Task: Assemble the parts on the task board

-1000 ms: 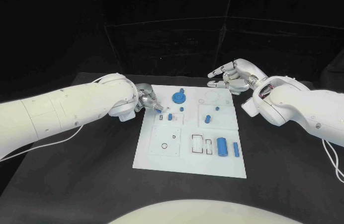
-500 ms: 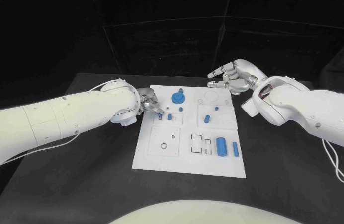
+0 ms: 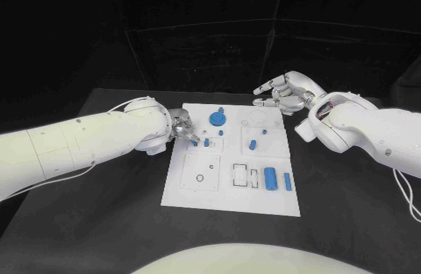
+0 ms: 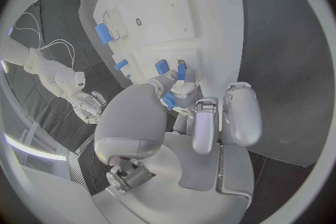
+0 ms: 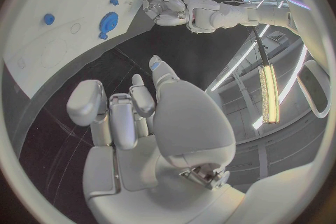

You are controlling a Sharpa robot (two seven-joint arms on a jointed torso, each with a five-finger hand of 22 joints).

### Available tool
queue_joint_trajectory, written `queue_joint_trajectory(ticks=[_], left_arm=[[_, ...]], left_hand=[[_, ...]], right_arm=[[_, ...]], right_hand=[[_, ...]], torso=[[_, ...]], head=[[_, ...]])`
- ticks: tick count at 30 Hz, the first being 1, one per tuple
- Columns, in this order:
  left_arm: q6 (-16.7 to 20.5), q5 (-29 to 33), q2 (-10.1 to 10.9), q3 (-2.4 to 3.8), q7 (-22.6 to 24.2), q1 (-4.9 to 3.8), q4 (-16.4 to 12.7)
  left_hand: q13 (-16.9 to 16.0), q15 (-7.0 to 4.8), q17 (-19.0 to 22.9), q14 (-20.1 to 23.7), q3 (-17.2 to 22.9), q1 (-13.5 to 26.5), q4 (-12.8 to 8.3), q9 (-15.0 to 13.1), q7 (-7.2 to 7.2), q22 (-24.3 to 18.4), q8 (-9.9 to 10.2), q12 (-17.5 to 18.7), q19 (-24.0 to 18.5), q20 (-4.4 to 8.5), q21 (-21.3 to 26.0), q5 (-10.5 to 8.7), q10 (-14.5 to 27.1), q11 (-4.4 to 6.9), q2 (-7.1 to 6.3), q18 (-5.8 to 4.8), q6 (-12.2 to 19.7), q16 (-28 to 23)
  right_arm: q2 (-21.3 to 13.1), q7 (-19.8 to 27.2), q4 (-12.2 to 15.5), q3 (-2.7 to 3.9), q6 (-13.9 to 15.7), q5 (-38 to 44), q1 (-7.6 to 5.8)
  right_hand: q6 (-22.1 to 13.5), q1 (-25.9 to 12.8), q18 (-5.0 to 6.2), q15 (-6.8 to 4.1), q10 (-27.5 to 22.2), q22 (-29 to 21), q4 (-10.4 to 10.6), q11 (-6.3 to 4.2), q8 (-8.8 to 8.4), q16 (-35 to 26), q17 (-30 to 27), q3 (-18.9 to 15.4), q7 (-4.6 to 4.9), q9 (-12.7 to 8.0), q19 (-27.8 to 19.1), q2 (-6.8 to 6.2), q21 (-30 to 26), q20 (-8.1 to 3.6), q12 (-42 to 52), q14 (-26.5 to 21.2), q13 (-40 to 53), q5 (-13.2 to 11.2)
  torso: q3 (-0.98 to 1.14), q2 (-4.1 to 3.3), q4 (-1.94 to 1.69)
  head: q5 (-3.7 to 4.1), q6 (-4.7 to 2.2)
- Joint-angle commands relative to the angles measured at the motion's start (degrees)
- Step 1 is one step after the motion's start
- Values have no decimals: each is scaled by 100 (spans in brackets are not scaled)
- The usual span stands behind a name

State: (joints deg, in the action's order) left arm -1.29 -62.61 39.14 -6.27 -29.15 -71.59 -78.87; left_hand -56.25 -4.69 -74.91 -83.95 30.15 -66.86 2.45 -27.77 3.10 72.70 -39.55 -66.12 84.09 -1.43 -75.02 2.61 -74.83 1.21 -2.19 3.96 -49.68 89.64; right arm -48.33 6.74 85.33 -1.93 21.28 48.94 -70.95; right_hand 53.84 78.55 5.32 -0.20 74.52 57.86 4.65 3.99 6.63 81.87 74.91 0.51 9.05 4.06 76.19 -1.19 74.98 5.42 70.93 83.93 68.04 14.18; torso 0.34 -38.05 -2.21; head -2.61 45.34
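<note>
Left hand [image 3: 182, 128] pinches a small blue part [image 4: 169, 101] over the task board [image 3: 198, 189]; right hand [image 3: 282, 92] hangs loose, holding nothing.

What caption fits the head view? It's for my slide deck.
Left hand pinches a small blue part over the white task board; right hand hovers open beyond it.
</note>
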Motion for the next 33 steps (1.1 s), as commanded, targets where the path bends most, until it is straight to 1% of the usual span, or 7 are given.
queue_joint_trajectory(ticks=[1, 8, 12, 19, 21, 28, 33], left_arm=[[-257, -70, 10, -9, -132, 3, -28], [-312, -68, 24, -42, -161, 3, -43], [-335, -65, 31, -64, -169, 3, -58], [-362, -36, 42, -79, -192, 2, -74], [-362, -24, 33, -81, -194, 2, -66], [-374, 27, -34, -83, -200, 1, 9], [-425, 38, -80, -83, -208, -1, 84]], left_hand=[[6, -19, -1509, -605, 501, -7, -472, -13, -41, 7, -30, 38, 0, 12, 13, 17, -20, 34, 53, 13, -17, 36], [-1, -20, -1509, -605, 519, 15, -467, -18, -42, 14, -45, 33, 2, 13, 9, 16, -27, 35, 42, 12, -20, 36], [-1, -20, -1509, -605, 519, 15, -467, -18, -42, 14, -45, 33, 2, 13, 9, 16, -27, 35, 42, 12, -20, 36], [6, -21, -1509, -605, 543, 81, -446, -29, -49, 11, -76, 36, 1, 15, 15, 15, -34, 38, 11, 12, -32, 36], [4, -23, -1509, -605, 539, 142, -415, -35, -55, 17, -95, 33, 4, 17, 12, 14, -41, 41, -6, 11, -47, 36], [-21, -41, -1509, -605, 415, 539, -158, -43, -85, 59, -161, -1, 23, 30, -16, 13, -77, 61, -58, 3, -118, 36], [-39, -57, -1509, -605, 359, 697, -46, -52, -110, 88, -209, -22, 35, 43, -37, 13, -90, 81, -46, -3, -176, 36]], right_arm=[[0, 31, 6, 2, -34, -13, -10], [4, 34, 7, 2, -35, -13, -10], [6, 35, 7, 2, -34, -13, -10], [3, 36, 9, 2, -31, -13, -10], [4, 36, 9, 2, -30, -13, -10], [8, 37, 10, 2, -29, -13, -10], [12, 39, 16, 2, -26, -13, -10]], right_hand=[[-42, -39, 71, -37, -31, -13, 6, -4, 25, -23, 197, -38, 0, -7, -25, 20, -40, 2, -1, 308, -10, -10], [-42, -39, 71, -37, -31, -13, 6, -4, 25, -23, 197, -38, 0, -7, -25, 20, -40, 2, -1, 308, -10, -10], [-42, -39, 71, -37, -31, -13, 6, -4, 25, -23, 197, -38, 0, -7, -25, 20, -40, 2, -1, 308, -10, -10], [-42, -39, 71, -37, -31, -13, 6, -4, 25, -23, 197, -38, 0, -7, -25, 20, -40, 2, -1, 308, -10, -10], [-42, -39, 71, -37, -31, -13, 6, -4, 25, -23, 197, -38, 0, -7, -25, 20, -40, 2, -1, 308, -10, -10], [-42, -37, 72, -37, -31, -21, 7, -4, 25, -27, 193, -39, 0, -7, -28, 22, -44, 2, -1, 307, -11, -9], [-42, -37, 72, -37, -31, -21, 7, -4, 25, -27, 193, -39, 0, -7, -28, 22, -44, 2, -1, 307, -11, -9]], torso=[[-1, 0, 1], [4, 2, 3], [0, -1, -1], [0, -1, -5], [1, 1, -6], [2, -2, 7], [6, -3, 7]], head=[[3, 1], [-2, 10], [0, 10], [-7, 13], [-8, 19], [-19, 24], [-12, 29]])
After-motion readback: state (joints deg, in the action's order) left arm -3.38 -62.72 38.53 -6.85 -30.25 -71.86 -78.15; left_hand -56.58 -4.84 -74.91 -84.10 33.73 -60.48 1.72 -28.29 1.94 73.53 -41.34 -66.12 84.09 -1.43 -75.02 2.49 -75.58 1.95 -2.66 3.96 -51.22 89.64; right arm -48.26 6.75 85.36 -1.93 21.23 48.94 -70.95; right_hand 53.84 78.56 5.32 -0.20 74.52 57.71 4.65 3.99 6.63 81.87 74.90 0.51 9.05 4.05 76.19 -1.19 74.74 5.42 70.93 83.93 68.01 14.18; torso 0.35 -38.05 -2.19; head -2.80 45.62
